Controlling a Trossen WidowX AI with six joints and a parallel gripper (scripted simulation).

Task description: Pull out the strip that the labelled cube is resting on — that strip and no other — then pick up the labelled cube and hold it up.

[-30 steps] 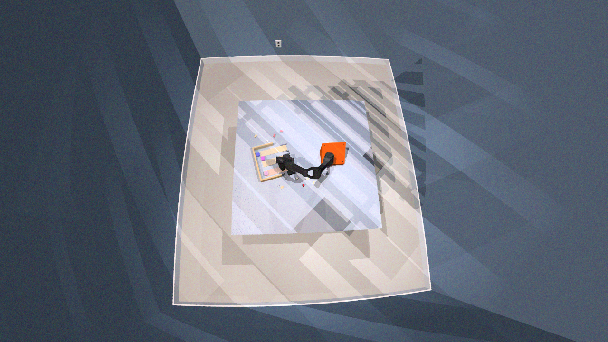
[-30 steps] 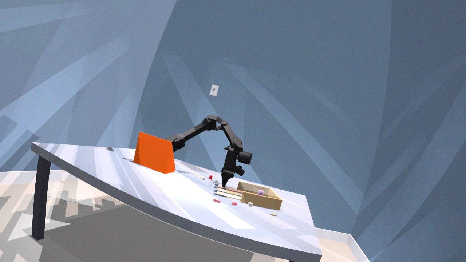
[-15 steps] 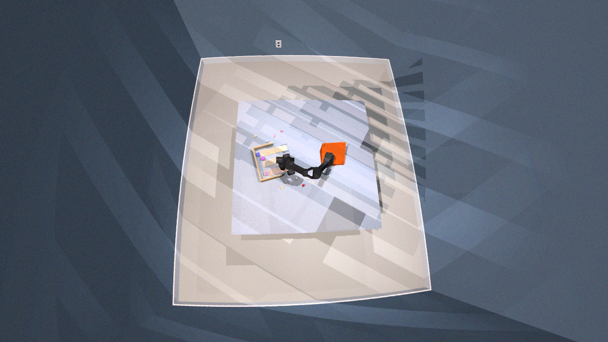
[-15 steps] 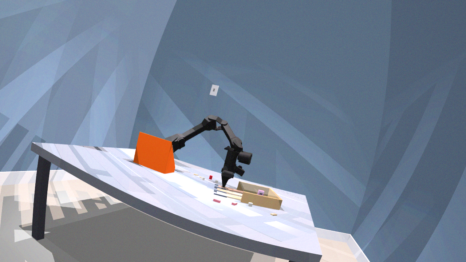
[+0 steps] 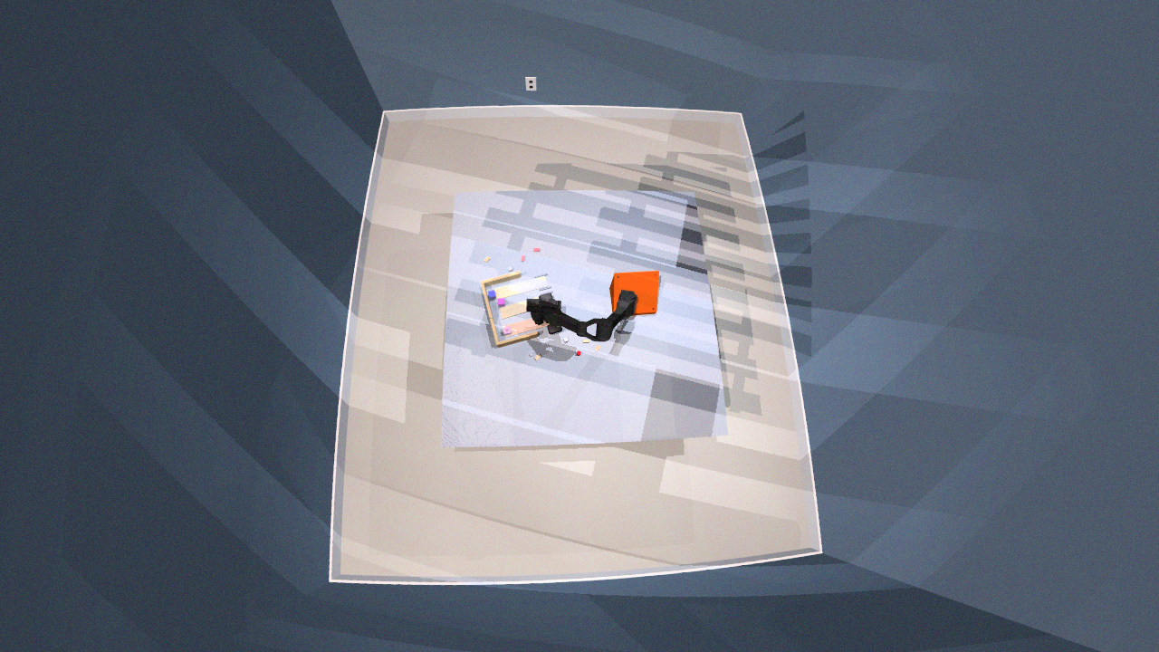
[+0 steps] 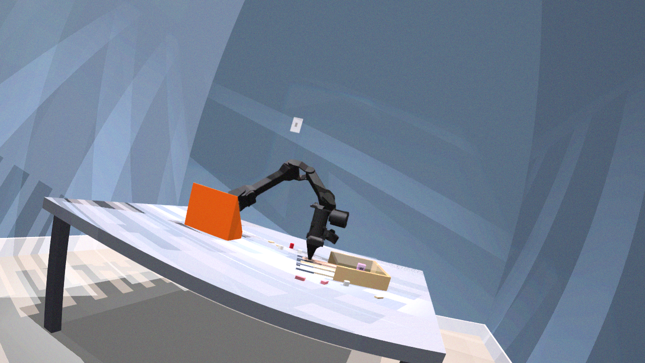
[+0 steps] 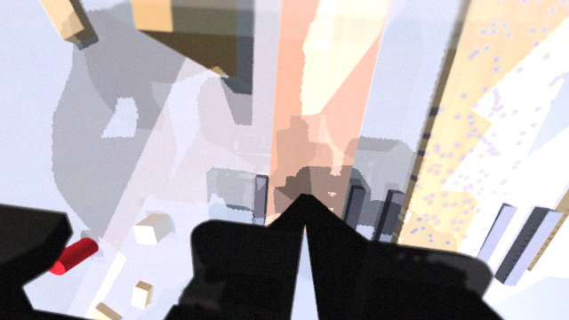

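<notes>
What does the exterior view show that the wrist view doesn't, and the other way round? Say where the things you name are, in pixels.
Only exterior: the orange block (image 6: 211, 211) at the arm's base, the table's legs (image 6: 57, 273) and the wall plate (image 6: 296, 125).

Only wrist: the speckled pattern on the tan strip (image 7: 437, 147).

Both: the gripper (image 6: 310, 258) (image 7: 305, 199) with its fingertips together, the salmon strip (image 6: 321, 262) (image 7: 324, 89) and the red cylinder (image 6: 292, 246) (image 7: 75, 256).

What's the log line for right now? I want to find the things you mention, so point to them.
gripper (image 5: 544, 325) (image 6: 310, 259) (image 7: 305, 199): shut, empty | position: over salmon strip (image 5: 522, 326) (image 7: 322, 107) | pink cube (image 5: 506, 330) (image 6: 361, 266): inside tray walls (image 5: 489, 314) (image 6: 361, 278), not lifted
</notes>
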